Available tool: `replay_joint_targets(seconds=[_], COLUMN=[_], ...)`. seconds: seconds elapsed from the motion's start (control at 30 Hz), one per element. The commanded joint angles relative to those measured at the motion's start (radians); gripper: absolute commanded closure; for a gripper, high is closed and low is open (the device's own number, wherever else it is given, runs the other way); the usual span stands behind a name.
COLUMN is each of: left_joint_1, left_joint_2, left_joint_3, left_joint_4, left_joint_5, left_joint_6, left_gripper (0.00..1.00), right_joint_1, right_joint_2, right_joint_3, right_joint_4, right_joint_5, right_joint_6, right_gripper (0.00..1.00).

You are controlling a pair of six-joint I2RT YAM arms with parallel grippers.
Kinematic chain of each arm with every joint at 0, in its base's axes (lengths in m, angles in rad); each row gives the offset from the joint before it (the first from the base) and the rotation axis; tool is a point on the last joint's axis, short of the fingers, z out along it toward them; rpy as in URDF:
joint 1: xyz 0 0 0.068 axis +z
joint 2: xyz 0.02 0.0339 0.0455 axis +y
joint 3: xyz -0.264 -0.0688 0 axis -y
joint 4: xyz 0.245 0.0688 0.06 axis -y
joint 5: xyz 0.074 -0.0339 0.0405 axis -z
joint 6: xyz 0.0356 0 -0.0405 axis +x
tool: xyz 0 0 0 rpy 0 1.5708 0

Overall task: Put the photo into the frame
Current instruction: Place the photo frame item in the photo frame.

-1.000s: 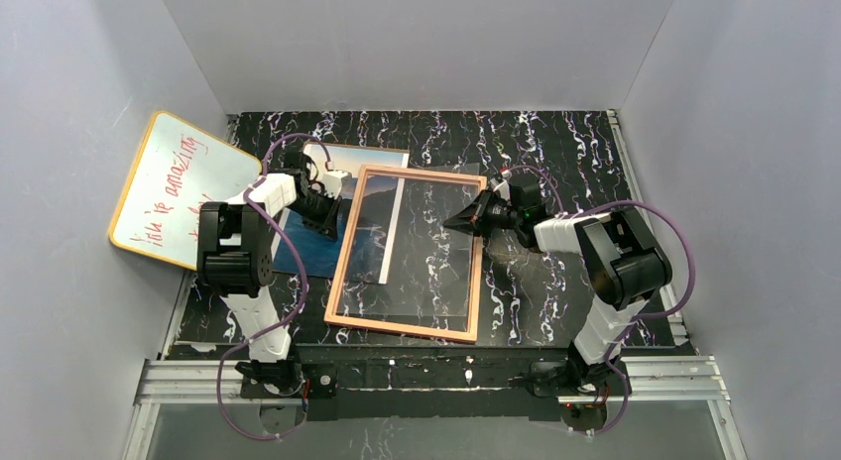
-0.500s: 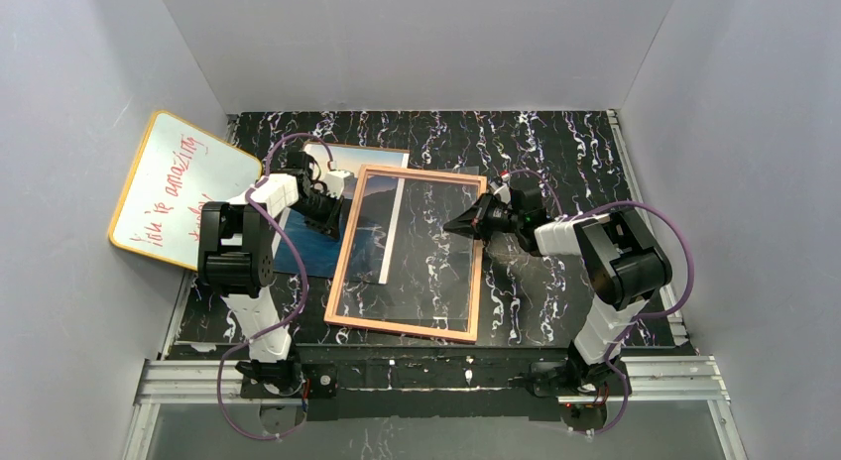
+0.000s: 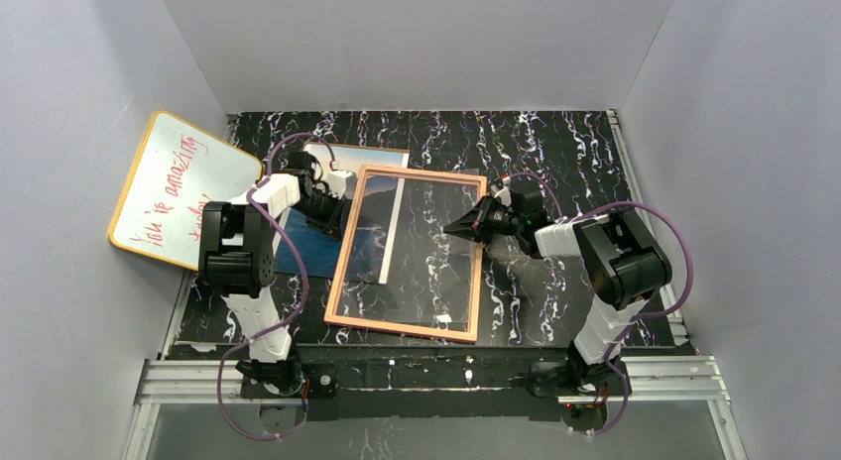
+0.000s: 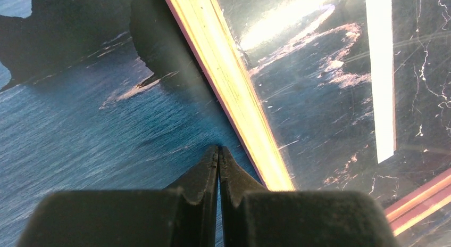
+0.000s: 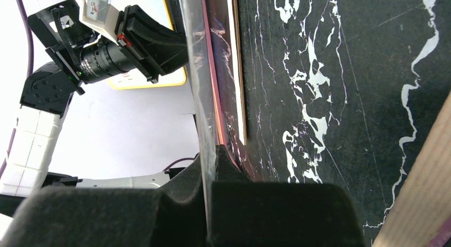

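The pink frame (image 3: 402,328) lies in the middle of the table with its clear pane in it. The photo (image 3: 307,247) lies partly under the frame's left side, its white margin showing through the pane. My left gripper (image 3: 335,208) is shut and empty. In the left wrist view its tips (image 4: 218,150) rest on the photo's blue sea (image 4: 80,140), just beside the frame's left rail (image 4: 234,98). My right gripper (image 3: 464,225) is shut on the clear sheet, inside the frame's right side. In the right wrist view its fingers (image 5: 209,154) clamp the frame's thin clear sheet (image 5: 198,87) edge-on.
A yellow-rimmed whiteboard (image 3: 174,187) with red writing leans on the left wall. Grey walls close in the table on three sides. A tan rail (image 5: 420,194) crosses the right wrist view's lower right corner. The left arm's wrist camera (image 5: 106,55) faces the photo.
The left gripper has crept slightly along the photo toward the frame's left rail. The right gripper keeps its hold and has barely moved.
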Motion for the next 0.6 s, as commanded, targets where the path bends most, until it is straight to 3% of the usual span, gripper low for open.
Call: replay_joint_targets(seconds=[0.0,0.57], left_joint_1=[-0.014,-0.023], left_joint_2=[-0.013,-0.011], left_joint_3=[-0.031,-0.035], left_joint_4=[-0.02,-0.02], left_joint_5=[-0.017,-0.018], left_joint_6=[0.006,0.01], left_gripper=[1.0,1.0], right_joint_1=[-0.004,-0.006], right_joint_2=[0.007,0.042], right_joint_3=[-0.007,-0.035], right_joint_4=[0.05,0.109], right_joint_5=[-0.017,0.02], right_joint_6=[0.011,0.05], right_gripper=[0.99,0.99])
